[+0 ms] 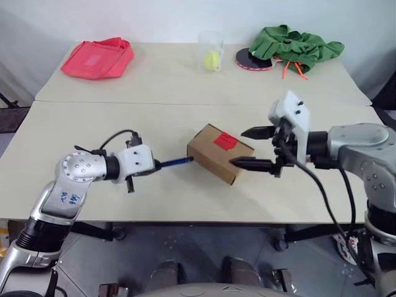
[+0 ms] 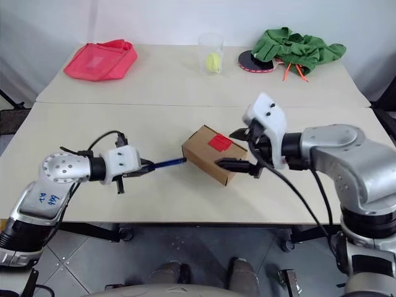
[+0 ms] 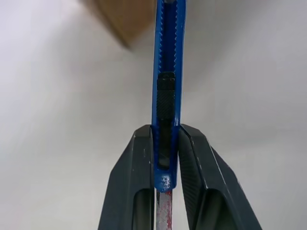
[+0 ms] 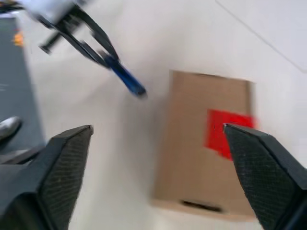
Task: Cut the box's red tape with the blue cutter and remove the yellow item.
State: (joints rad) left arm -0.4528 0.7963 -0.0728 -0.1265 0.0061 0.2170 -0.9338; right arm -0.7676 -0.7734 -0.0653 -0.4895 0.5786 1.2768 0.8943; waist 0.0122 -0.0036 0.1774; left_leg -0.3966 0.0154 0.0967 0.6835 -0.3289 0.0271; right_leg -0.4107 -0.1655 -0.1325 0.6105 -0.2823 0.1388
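Head camera first: the box (image 1: 220,153) sits on the near table (image 1: 93,204), roughly in the middle, turned at an angle, flaps shut, with the red tape (image 1: 226,141) patch on its top face midway along the back edge. The left gripper (image 1: 143,167) is pinching the blue cutter (image 1: 176,162) by its rear end, and the tip sits right at the box's left edge, though I can't tell if it actually touches. The right gripper (image 1: 255,148) hangs just off the box's right end with its fingers spread wide, one above and one below, holding nothing. On the far table there's a pink-red bag (image 1: 99,57), a clear cup with a yellow-green ball (image 1: 211,52), and a green cloth (image 1: 293,44) lying partly over a red-rimmed black disc (image 1: 255,60). No yellow item on the tables besides the ball, so I'm guessing the one to take out is inside the carton.

Left wrist view: both fingers (image 3: 129,187) are clamped flat on the cutter's handle, black slider just ahead of them, a blurry corner of the carton up past the tip.

Right wrist view: open fingertips (image 4: 67,167) framing the box from above, the tape near one of them, the cutter's end just off the box's side.

Handling-wise, that carton looks light and stiff-ish but crushable, so I'd bet it slides if the blade pushes on it. Pinning it at the right end, clear of the tape, seems the safe hold. The cutter is slim, hard plastic, probably slippery, so a firm grip well back on the handle makes sense.
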